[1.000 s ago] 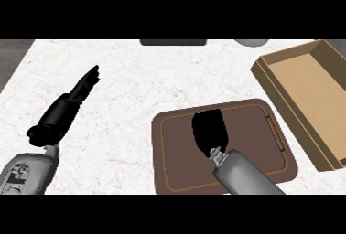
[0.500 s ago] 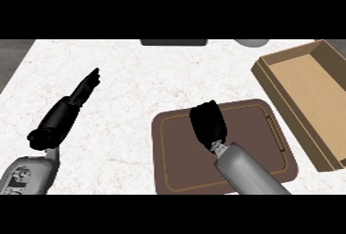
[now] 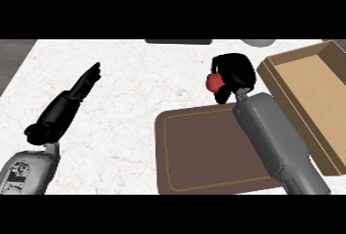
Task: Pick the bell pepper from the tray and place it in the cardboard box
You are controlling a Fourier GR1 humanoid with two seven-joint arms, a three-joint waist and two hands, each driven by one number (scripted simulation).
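My right hand [image 3: 233, 73] is curled round a red bell pepper [image 3: 214, 82], of which only a small red patch shows at the hand's left side. The hand hangs over the white counter just beyond the far edge of the brown tray [image 3: 202, 155] and left of the cardboard box [image 3: 307, 98]. The tray's surface is bare. The box lies open at the right, its inside showing nothing. My left hand [image 3: 78, 91] rests open at the left, fingers straight and pointing away.
A dark flat object [image 3: 179, 41] and a grey round object [image 3: 259, 42] sit at the counter's far edge. My right forearm [image 3: 277, 141] crosses the tray's right side. The counter's left edge [image 3: 13, 77] borders a dark floor.
My right hand has risen from the tray with the pepper and moved away from me, past the tray's far edge. The left hand has stayed still.
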